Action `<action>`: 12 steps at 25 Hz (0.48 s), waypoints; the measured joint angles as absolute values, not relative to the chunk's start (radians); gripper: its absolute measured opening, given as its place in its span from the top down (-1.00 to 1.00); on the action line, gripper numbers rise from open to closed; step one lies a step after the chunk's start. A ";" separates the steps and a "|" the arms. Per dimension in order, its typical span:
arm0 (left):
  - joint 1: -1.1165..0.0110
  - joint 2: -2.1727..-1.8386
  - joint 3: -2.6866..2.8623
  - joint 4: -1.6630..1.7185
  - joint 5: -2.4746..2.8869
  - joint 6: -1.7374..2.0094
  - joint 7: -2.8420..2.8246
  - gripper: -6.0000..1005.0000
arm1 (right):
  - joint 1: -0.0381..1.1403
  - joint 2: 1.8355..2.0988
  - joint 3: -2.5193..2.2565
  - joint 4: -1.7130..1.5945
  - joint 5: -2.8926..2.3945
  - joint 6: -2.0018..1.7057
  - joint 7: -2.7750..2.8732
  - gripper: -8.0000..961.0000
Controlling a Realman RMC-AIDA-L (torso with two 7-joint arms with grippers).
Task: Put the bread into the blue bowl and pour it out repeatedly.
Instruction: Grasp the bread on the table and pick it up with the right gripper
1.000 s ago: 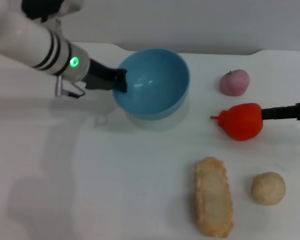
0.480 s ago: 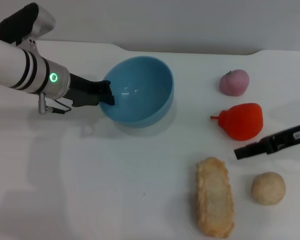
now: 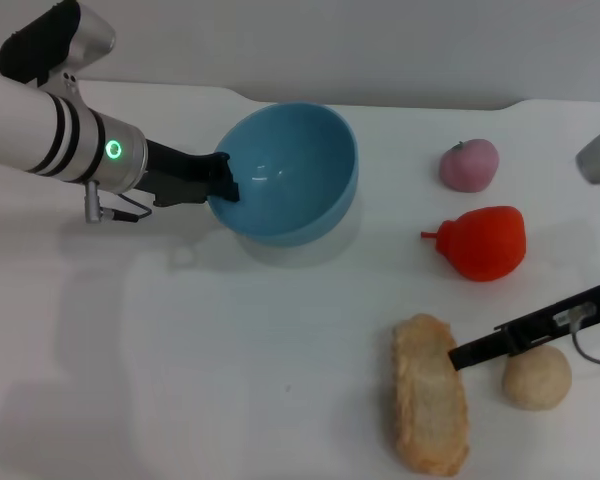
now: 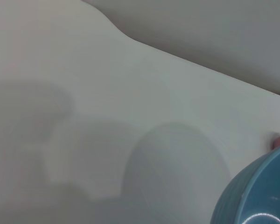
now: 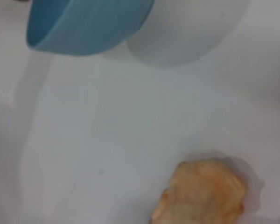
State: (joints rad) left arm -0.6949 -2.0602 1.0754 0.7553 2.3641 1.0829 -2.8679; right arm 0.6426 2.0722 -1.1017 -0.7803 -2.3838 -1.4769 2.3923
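The blue bowl (image 3: 290, 170) hangs tilted a little above the white table, its opening facing the back left and its shadow below it. My left gripper (image 3: 226, 182) is shut on the bowl's left rim. The bowl's inside shows nothing in it. The bread (image 3: 428, 408) lies flat on the table at the front right. My right gripper (image 3: 458, 357) reaches in from the right, its dark tip at the bread's right edge. The right wrist view shows the bread (image 5: 203, 196) and the bowl (image 5: 84, 23). A piece of the bowl's rim (image 4: 261, 196) shows in the left wrist view.
A red pear-shaped fruit (image 3: 483, 242) and a pink fruit (image 3: 469, 164) sit to the right of the bowl. A beige dough-like ball (image 3: 536, 376) lies just right of the bread, under the right arm. The table's back edge runs behind the bowl.
The right gripper came down and left from beside the red fruit to the bread's right edge. The left gripper carried the bowl left, then slightly back right.
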 joint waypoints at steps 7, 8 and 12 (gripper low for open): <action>-0.695 -2.060 1.093 0.766 2.348 1.078 -2.867 0.99 | 0.655 2.078 -1.286 -0.759 -2.370 -1.374 2.396 -0.06; -0.695 -2.060 1.095 0.766 2.346 1.078 -2.867 0.99 | 0.655 2.079 -1.306 -0.754 -2.349 -1.347 2.398 -0.06; -0.695 -2.060 1.102 0.769 2.341 1.077 -2.867 0.99 | 0.657 2.079 -1.344 -0.734 -2.284 -1.298 2.397 -0.06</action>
State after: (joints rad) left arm -0.6952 -2.0602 1.1022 0.7687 2.3409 1.0771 -2.8669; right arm 0.6574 2.0789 -1.3443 -0.7343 -2.2839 -1.2977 2.3971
